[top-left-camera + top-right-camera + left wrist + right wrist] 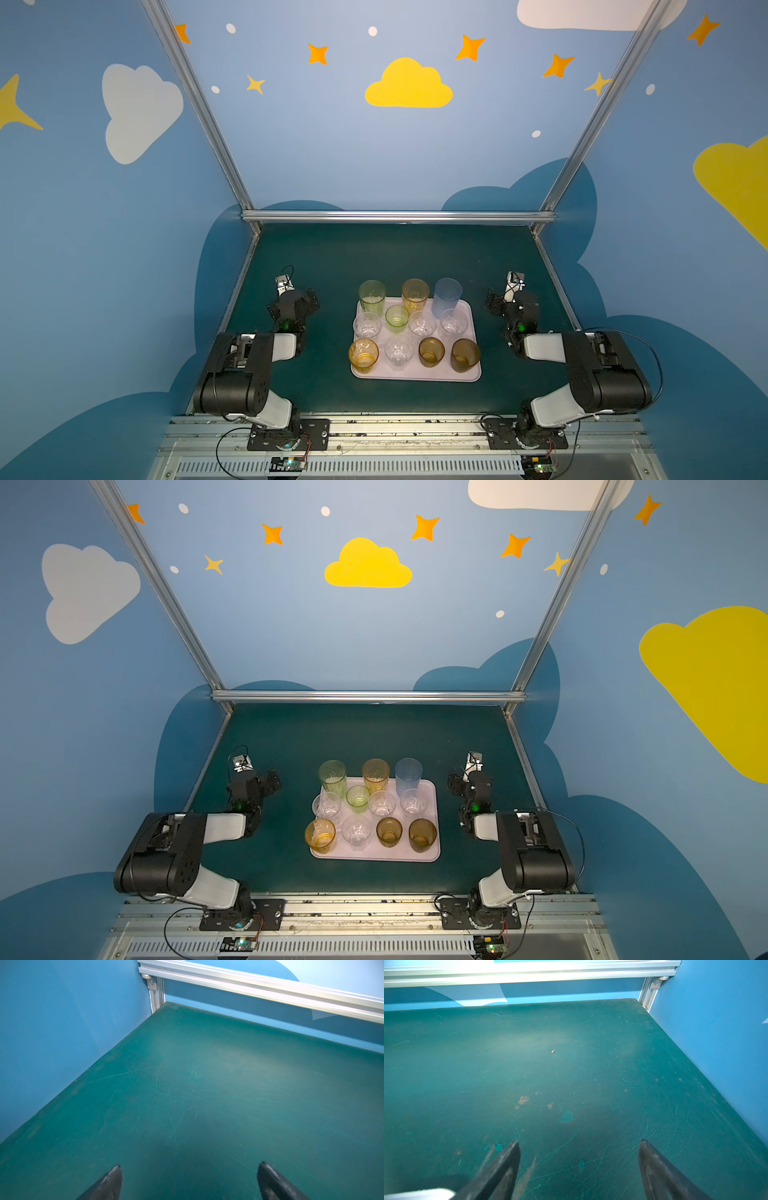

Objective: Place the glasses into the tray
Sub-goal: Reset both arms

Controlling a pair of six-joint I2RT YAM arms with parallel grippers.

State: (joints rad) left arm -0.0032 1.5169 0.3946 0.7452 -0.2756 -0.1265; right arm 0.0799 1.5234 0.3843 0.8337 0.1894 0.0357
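Observation:
The pale pink tray [415, 375] [374, 855] lies in the middle of the green table. Several glasses stand upright in it, in three rows. At the back are a tall green glass [372, 296], a tall amber one [414, 294] and a pale blue one [446, 296]. The front row holds an amber glass [363, 354], a clear one [398, 352] and two brown ones [431, 351]. My left gripper [293, 305] [191, 1164] hangs open left of the tray, over bare table. My right gripper [579, 1141] [513, 303] hangs open right of the tray, nothing between its fingers.
Blue walls stand close on both sides of the green table [395, 257]. An aluminium rail [397, 216] runs along its far edge, with corner posts [156, 995] [650, 993]. A tiny pale crumb [553, 1051] lies on the table ahead of the right gripper.

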